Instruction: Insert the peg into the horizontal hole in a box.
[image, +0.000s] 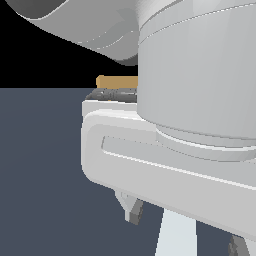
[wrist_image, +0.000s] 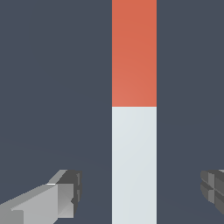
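Note:
In the wrist view the peg (wrist_image: 134, 109) lies flat on the dark floor, its orange-red half away from me and its pale grey-white half between my fingers. My gripper (wrist_image: 140, 192) is open above it, one fingertip (wrist_image: 65, 194) on each side, not touching the peg. In the exterior view the arm's hand fills the frame; the gripper (image: 185, 227) hangs low with the pale end of the peg (image: 176, 235) between the fingers. A strip of the tan-orange box (image: 116, 81) shows behind the hand. The hole is hidden.
The dark grey-blue floor (image: 40, 175) spreads around the peg. The robot's large grey-white link (image: 200, 70) blocks most of the exterior view.

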